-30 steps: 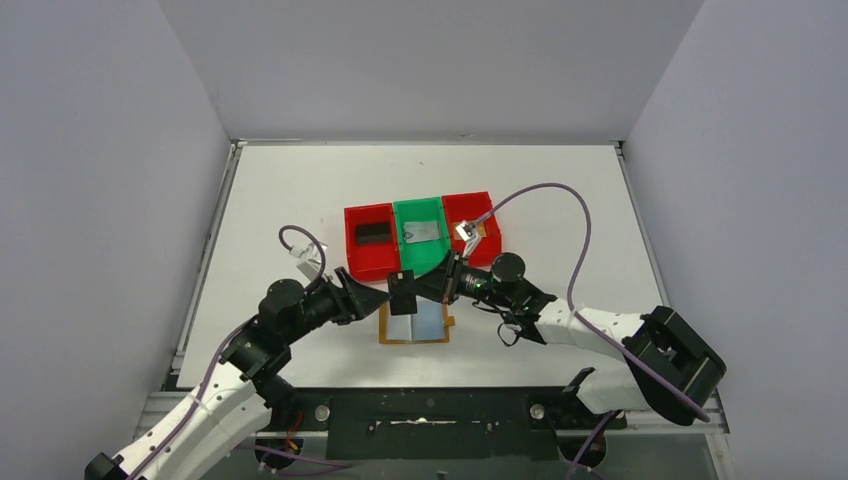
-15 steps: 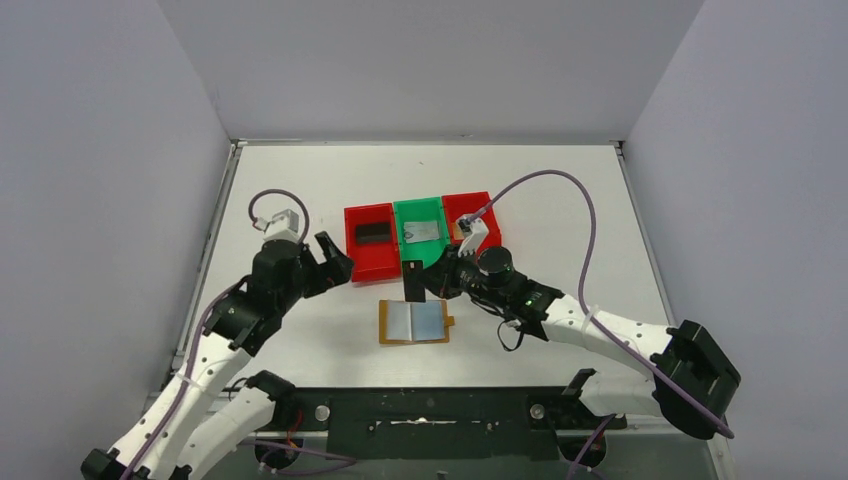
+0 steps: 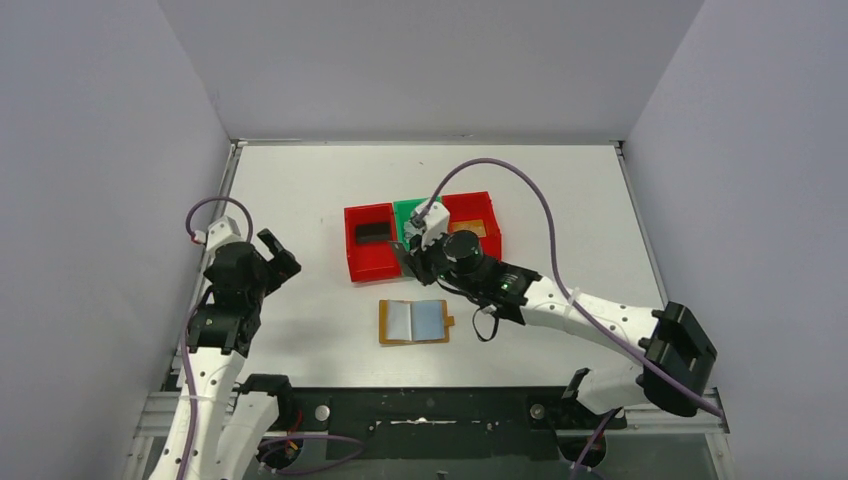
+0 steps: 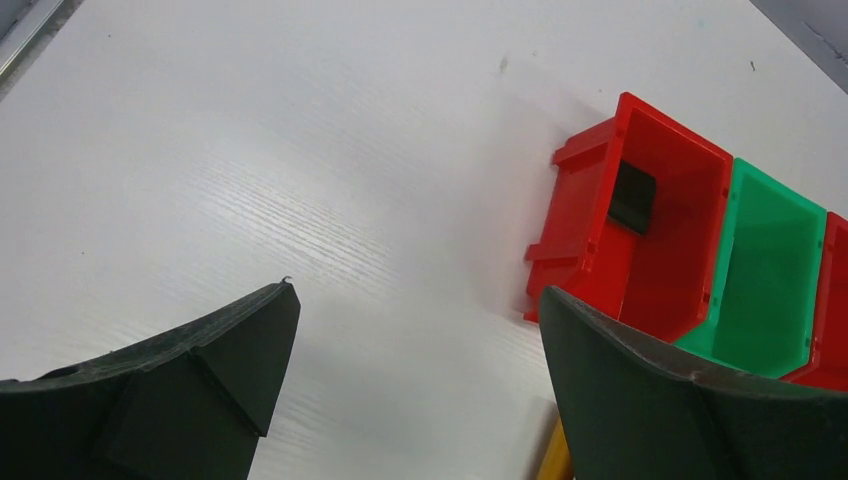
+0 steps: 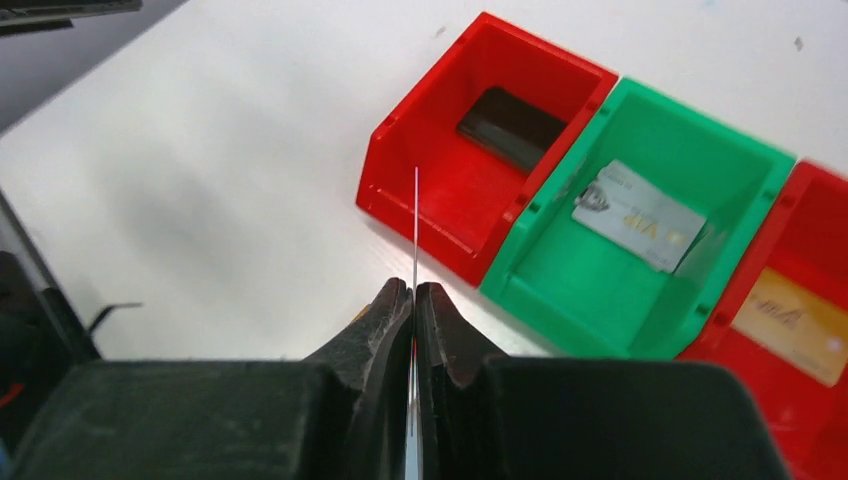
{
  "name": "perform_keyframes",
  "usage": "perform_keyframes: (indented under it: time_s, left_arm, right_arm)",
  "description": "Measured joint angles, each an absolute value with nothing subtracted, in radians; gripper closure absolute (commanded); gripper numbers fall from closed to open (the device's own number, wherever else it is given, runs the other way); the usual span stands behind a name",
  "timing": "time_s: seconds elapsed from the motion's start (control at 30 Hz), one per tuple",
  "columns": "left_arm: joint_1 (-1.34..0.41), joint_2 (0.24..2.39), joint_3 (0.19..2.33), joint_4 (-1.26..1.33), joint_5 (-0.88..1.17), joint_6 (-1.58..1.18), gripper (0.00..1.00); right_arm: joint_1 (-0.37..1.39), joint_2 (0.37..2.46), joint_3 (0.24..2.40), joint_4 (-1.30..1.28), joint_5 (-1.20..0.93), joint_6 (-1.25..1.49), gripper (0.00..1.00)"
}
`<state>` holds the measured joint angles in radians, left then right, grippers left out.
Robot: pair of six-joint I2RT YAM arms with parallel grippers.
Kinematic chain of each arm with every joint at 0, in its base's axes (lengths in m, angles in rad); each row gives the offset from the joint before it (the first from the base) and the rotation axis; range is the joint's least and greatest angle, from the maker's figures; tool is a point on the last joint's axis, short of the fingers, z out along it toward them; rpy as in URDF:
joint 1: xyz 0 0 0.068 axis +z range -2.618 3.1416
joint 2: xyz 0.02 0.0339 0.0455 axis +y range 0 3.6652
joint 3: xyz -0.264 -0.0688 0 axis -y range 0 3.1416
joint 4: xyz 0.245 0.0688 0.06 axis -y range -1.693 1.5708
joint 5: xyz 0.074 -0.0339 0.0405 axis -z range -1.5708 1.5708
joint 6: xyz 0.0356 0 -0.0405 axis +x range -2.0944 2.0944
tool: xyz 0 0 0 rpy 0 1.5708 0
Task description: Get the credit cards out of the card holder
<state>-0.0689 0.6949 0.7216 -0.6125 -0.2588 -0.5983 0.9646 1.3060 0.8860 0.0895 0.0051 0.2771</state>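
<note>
The tan card holder [image 3: 414,321] lies open on the table, its pale blue sleeves facing up. Beyond it, at the near edge of the left red bin [image 3: 368,262], my right gripper [image 3: 413,255] is shut on a black card [image 3: 399,262]. In the right wrist view that card [image 5: 415,230] shows edge-on as a thin line rising from the gripper [image 5: 414,288]. Another black card [image 5: 510,128] lies in the left red bin, a silver card [image 5: 632,214] in the green bin and an orange card [image 5: 797,325] in the right red bin. My left gripper [image 3: 275,255] hangs open and empty, far left of the holder.
Three bins stand in a row behind the holder: red [image 4: 590,220], green [image 4: 765,290] and red [image 3: 478,210]. A yellow-tan edge of the holder [image 4: 556,458] peeks past my left gripper's [image 4: 415,295] right finger. White table [image 3: 300,190] stretches left and behind.
My left arm has drawn back to the left, away from the holder, and its jaws have opened wide. My right gripper has carried the black card forward toward the left red bin.
</note>
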Motion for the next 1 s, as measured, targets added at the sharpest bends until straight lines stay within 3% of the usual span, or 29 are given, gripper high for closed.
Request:
perform_keyframes:
  time_s: [0.6, 1.0]
  left_arm:
    - [-0.068, 0.627, 0.694, -0.576, -0.262, -0.591, 0.07]
    - [-0.068, 0.607, 0.694, -0.591, -0.337, -0.603, 0.07]
  right_arm:
    - [0.983, 1.85, 1.372, -0.016, 0.051, -0.409, 1.0]
    - [0.969, 2.058, 1.554, -0.063, 0.098, -0.664, 1.0]
